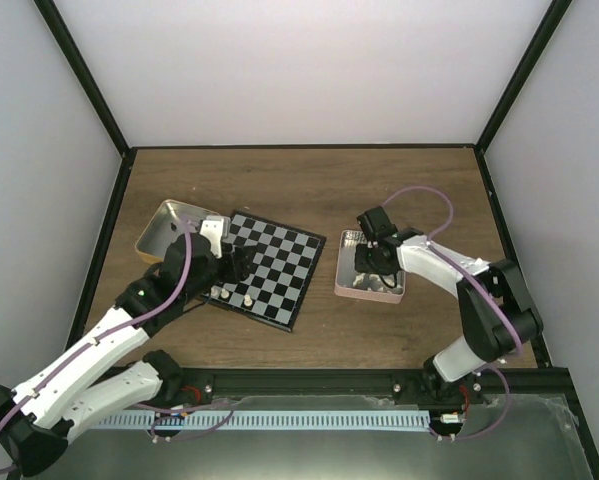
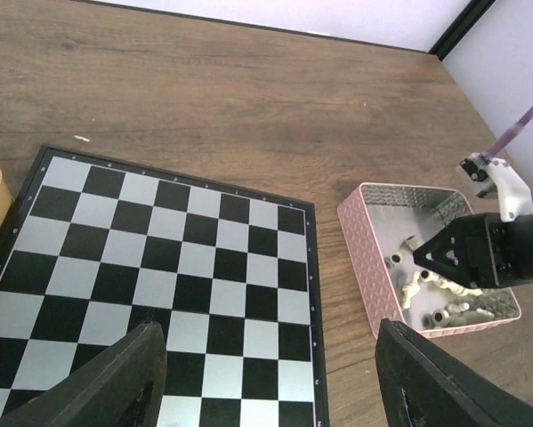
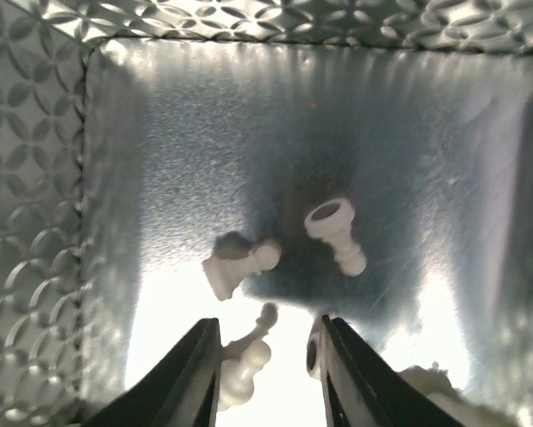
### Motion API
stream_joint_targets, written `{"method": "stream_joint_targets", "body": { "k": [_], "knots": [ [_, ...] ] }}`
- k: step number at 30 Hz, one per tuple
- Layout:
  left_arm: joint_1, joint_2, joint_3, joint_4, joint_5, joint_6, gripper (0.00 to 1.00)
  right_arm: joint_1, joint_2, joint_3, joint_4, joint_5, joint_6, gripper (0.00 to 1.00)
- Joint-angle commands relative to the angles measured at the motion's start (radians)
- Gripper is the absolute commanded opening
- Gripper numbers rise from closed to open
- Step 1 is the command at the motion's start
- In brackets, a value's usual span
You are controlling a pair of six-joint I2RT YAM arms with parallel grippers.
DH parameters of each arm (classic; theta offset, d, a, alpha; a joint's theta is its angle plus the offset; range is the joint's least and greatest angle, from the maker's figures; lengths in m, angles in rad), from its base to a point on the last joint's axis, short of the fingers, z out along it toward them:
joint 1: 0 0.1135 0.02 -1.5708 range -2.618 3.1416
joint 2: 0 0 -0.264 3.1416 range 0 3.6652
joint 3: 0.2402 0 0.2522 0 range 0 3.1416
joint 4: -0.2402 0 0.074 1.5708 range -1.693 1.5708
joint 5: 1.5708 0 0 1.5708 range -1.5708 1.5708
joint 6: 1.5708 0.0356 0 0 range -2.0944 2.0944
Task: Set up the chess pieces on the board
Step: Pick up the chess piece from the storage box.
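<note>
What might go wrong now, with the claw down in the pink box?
The white pieces in the tin lie on their sides, close together, so the right gripper may pinch two or let one slip. The left gripper hangs open over the board; it might knock the placed pieces at its near edge.

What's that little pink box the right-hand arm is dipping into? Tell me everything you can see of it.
The pink tin is a shallow, lidless rectangular box, seemingly metal: ribbed pink outside, shiny silver inside with a diamond-embossed pattern on its walls. It lies flat on the wooden table, right of the chessboard and apart from it. Several cream-white chess pieces lie toppled inside. The right gripper reaches in, jaws apart over one piece.
</note>
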Motion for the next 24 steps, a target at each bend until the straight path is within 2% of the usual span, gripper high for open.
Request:
{"method": "stream_joint_targets", "body": {
  "k": [1,4,13,24],
  "knots": [
    [0.004,0.004,-0.004,0.044,0.007,-0.010,0.66,-0.014,0.051,0.080,-0.067,0.117,-0.058,0.27],
    [0.004,0.007,-0.002,0.038,0.002,-0.009,0.66,-0.024,0.081,0.091,-0.081,0.133,-0.081,0.25],
    [0.005,0.027,0.003,0.049,0.011,-0.006,0.66,-0.048,0.161,0.121,-0.026,0.125,-0.130,0.34],
    [0.003,0.045,0.010,0.055,0.017,-0.007,0.67,-0.063,0.223,0.143,0.001,0.134,-0.159,0.31]
  ]
}}
